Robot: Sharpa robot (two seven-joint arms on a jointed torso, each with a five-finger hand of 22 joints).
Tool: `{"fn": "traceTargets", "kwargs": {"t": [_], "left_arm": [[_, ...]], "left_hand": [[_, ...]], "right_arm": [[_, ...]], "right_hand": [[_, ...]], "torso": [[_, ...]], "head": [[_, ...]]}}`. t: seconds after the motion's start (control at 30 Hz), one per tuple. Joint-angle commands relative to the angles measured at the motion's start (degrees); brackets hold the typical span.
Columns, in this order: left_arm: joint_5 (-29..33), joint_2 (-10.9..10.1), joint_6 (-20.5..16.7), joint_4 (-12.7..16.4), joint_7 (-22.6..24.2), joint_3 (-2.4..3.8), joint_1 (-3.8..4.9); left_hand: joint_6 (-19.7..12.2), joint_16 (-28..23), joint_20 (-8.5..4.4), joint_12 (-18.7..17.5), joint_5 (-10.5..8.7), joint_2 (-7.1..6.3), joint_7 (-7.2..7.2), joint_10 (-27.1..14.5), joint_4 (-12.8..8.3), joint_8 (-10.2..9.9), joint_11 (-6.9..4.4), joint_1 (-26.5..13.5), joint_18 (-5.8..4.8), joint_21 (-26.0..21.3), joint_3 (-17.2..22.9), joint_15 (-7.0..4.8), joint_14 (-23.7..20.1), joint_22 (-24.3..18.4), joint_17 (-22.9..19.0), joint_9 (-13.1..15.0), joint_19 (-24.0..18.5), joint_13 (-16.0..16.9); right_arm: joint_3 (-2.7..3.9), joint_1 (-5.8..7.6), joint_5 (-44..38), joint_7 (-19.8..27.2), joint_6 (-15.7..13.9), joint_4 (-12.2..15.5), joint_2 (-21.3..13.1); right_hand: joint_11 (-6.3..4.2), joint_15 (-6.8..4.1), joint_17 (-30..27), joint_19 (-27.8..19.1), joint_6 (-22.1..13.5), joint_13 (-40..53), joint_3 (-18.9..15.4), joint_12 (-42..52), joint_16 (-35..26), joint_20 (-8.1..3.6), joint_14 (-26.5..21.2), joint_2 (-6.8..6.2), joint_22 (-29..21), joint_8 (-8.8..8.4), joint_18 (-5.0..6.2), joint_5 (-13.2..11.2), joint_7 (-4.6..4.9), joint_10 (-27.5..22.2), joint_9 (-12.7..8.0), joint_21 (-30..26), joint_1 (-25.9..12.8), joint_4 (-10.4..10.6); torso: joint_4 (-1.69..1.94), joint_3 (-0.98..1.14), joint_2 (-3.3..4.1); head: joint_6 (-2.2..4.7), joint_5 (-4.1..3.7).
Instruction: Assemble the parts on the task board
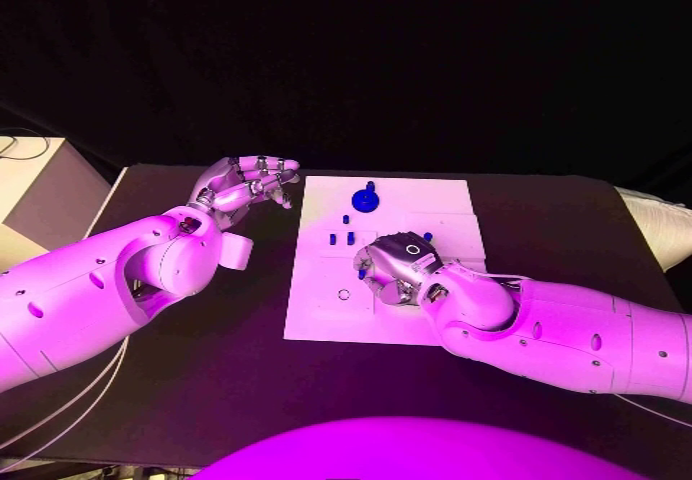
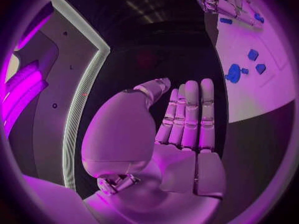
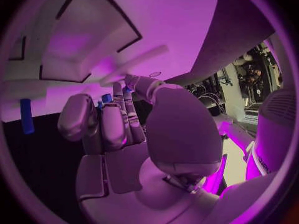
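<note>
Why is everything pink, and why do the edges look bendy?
Head view: magenta light tints the white task board and both silver hands, left hand and right hand. Both wrist views: a fisheye lens curves the board's straight edges.

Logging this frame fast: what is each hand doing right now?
Left hand: open, fingers straight, holding nothing, off the board's edge.
Right hand: over the board, fingers curled around a small blue part; holding it.

No legible text, label, brand, number or sign on any surface except the robot's own body.
</note>
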Motion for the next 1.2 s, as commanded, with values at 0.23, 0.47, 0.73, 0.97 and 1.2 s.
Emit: {"fn": "traceTargets", "kwargs": {"t": [0.23, 0.47, 0.73, 0.97, 1.2], "left_arm": [[0.3, 0.1, 0.3, 0.1, 0.2, 0.05, 0.01], [0.3, 0.1, 0.3, 0.0, 0.2, 0.05, -0.01], [0.3, 0.1, 0.4, 0.0, 0.3, 0.05, -0.09], [0.3, 0.1, 0.5, 0.0, 0.3, 0.05, -0.16], [0.4, 0.2, 0.5, -0.1, 0.3, 0.05, -0.19]], "left_hand": [[0.1, -0.5, -0.06, 0.3, 0.18, 0.22, 0.13, -0.4, 0.1, 0.4, -0.09, 0.8, 0.83, -0.3, -0.5, -0.27, 0.2, -0.2, -0.1, -0.1, 0.4, -0.1], [0.1, -0.5, -0.06, 0.3, 0.18, 0.22, 0.13, -0.4, 0.1, 0.4, -0.09, 0.8, 0.83, -0.3, -0.5, -0.27, 0.2, -0.2, -0.1, -0.1, 0.4, -0.1], [0.1, -0.5, -0.06, 0.3, 0.18, 0.22, 0.13, -0.4, 0.1, 0.4, -0.09, 0.8, 0.83, -0.3, -0.5, -0.27, 0.2, -0.2, -0.1, -0.1, 0.4, -0.1], [0.1, -0.5, -0.06, 0.3, 0.18, 0.22, 0.13, -0.4, 0.1, 0.4, -0.09, 0.8, 0.83, -0.3, -0.5, -0.27, 0.2, -0.2, -0.1, -0.1, 0.4, -0.1], [0.1, -0.5, -0.08, 0.4, 0.17, 0.28, 0.13, -0.4, 0.1, 0.4, -0.10, 0.9, 0.83, -0.4, -0.5, -0.28, 0.2, -0.3, -0.2, -0.1, 0.5, -0.2]], "right_arm": [[-0.08, -0.12, 0.0, -1.2, -0.5, 0.1, -0.5], [-0.07, -0.12, 0.0, -1.4, -2.4, 0.6, -0.9], [0.62, 0.19, 2.6, -1.0, -3.6, 3.5, -4.0], [1.54, 3.64, 10.6, 1.4, 0.1, 5.1, -8.1], [1.98, 7.73, 14.5, 4.2, 4.7, 4.1, -11.5]], "right_hand": [[0.50, 0.89, -3.1, -1.6, -2.8, 0.0, -2.5, 1.0, -1.6, 0.41, -0.8, -0.58, -3.8, -2.14, 1.65, -0.2, -0.19, -4.0, -0.6, -4.1, 0.9, -0.3], [0.72, 1.06, -4.7, -2.2, -3.8, 0.0, -4.4, 1.5, -2.4, 0.56, -1.3, -0.41, -5.6, -3.14, 1.99, 0.1, -0.23, -5.9, -1.0, -6.1, 1.7, -0.2], [0.19, 0.67, -4.9, -1.0, -3.2, 0.2, -4.6, 4.1, -2.3, 0.26, -1.0, -0.24, -4.1, -3.45, 1.67, 1.2, -0.03, -3.9, -1.1, -4.9, 2.1, 0.6], [-0.33, 0.25, -1.4, 1.2, -2.2, 0.0, -3.9, 5.3, 0.1, -0.14, 0.3, -0.84, 0.4, -3.43, 0.69, 2.3, 0.66, -1.5, -1.1, -0.4, 1.0, 1.6], [-0.45, 0.21, 0.5, 1.9, -2.2, -0.1, -7.9, 5.0, 1.7, -0.24, 0.7, -0.92, 2.2, -3.72, 0.34, 3.4, -0.07, -1.9, -1.2, 1.2, -0.1, 1.5]], "torso": [[0.05, 0.00, -0.02], [0.03, -0.04, -0.02], [0.01, -0.08, -0.19], [-0.13, -0.05, -0.11], [-0.07, -0.03, -0.09]], "head": [[0.20, -0.10], [0.43, -0.23], [1.15, -0.90], [2.12, -1.59], [2.79, -2.18]]}}
